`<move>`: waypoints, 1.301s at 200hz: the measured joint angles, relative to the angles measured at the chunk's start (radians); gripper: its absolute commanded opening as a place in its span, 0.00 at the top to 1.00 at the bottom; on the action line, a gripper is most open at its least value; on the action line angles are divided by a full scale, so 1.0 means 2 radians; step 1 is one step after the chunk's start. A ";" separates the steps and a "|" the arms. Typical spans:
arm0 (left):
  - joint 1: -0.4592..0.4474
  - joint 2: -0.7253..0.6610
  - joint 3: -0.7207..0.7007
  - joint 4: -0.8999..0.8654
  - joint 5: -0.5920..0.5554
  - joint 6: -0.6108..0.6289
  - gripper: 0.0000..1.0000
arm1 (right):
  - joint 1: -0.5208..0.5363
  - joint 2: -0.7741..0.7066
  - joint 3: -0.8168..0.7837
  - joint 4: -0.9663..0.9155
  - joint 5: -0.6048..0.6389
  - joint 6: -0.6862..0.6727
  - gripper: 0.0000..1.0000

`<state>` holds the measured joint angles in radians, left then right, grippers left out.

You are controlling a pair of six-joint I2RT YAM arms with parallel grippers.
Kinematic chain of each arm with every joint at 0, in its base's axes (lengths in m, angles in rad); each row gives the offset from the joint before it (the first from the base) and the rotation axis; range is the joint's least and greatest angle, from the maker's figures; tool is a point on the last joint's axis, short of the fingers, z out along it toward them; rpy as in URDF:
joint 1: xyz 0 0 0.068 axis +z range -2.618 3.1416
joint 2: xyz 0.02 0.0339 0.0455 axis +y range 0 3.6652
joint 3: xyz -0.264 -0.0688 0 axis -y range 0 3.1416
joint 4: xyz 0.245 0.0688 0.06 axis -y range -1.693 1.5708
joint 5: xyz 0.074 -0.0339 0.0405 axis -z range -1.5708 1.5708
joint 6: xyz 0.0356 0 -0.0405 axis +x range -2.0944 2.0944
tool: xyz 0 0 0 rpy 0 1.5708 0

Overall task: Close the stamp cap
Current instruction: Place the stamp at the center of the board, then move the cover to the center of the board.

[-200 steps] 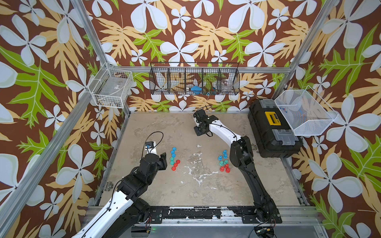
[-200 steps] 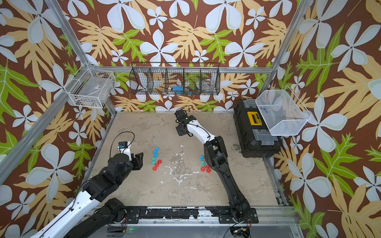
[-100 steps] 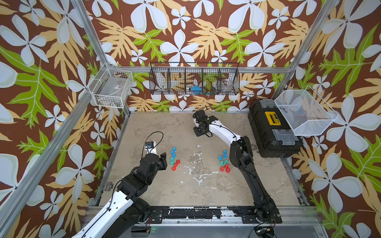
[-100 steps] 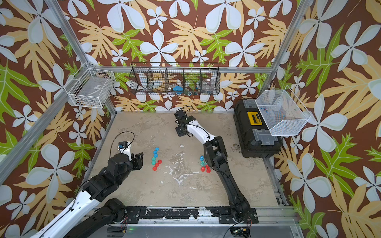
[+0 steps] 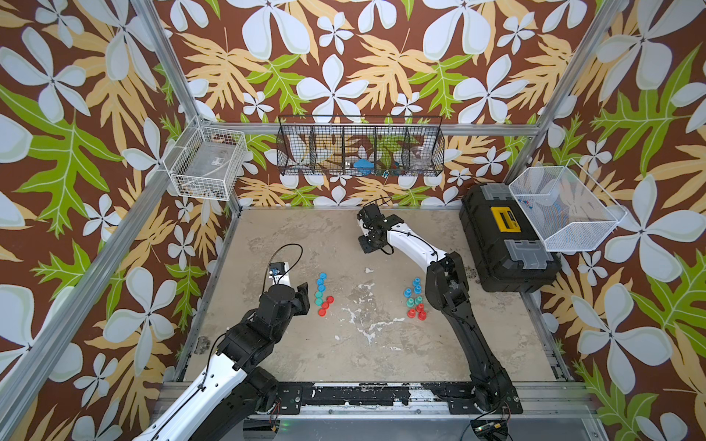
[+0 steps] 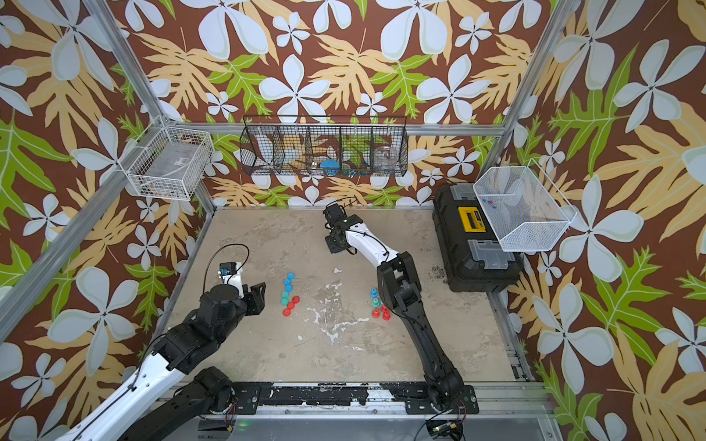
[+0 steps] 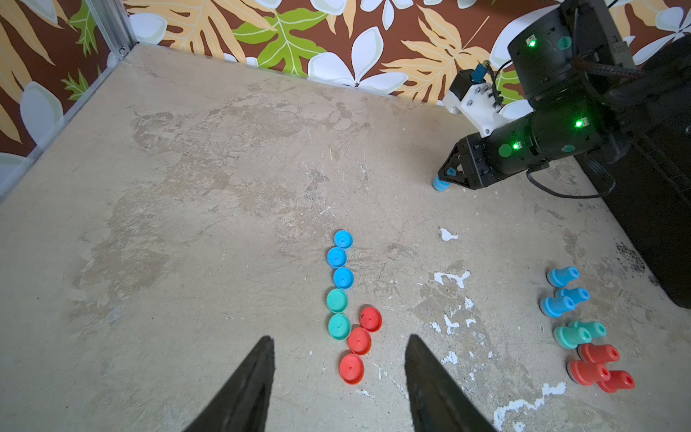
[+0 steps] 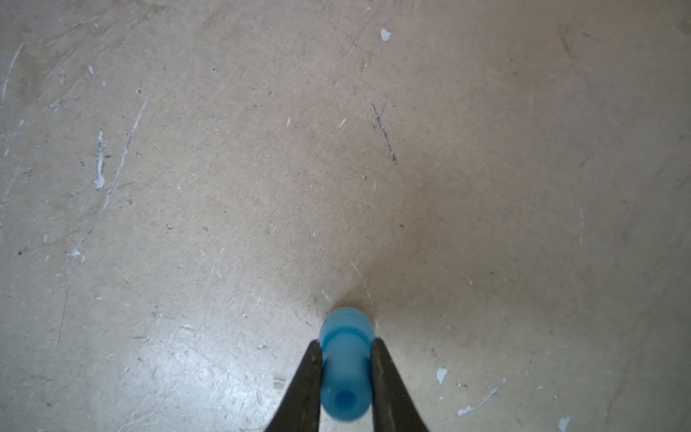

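Layout from the base outward: the left hand (image 7: 338,337) is nearest, jaws partly open and empty, poised at the near end of the loose caps (image 7: 337,300); these lie in a line on the tabletop (image 7: 187,224), red nearest, then teal, then blue; a cluster of stamps (image 7: 572,333), apparently uncapped, stands upright well apart, toward the right arm's side. Farthest out, near the back wall, the right hand (image 8: 346,342) has its jaws against both sides of the stem of the blue stamp (image 8: 346,370), which stands wide end down on the tabletop; grip firmness cannot be told. The ringed wide end suggests a fitted cap; the step is probably seating it. Press straight along the stem; keep it upright; open both jaws evenly; withdraw vertically so that no finger tips the stamp.
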<state>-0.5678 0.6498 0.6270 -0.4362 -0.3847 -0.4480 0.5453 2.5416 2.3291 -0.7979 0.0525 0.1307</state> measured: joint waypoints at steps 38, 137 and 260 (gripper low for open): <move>0.000 0.000 0.000 0.000 0.000 0.000 0.42 | 0.000 0.000 -0.001 -0.001 0.000 0.000 0.63; 0.000 0.001 0.000 0.000 0.000 0.000 0.42 | 0.017 -0.126 -0.061 -0.017 0.003 -0.001 0.59; 0.000 0.008 0.000 0.000 0.001 0.000 0.41 | 0.025 -0.672 -0.606 0.214 -0.052 0.014 0.54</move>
<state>-0.5678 0.6662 0.6270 -0.4362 -0.3836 -0.4480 0.5945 1.1980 1.1175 -0.3702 -0.0513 0.1585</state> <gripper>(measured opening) 0.589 0.413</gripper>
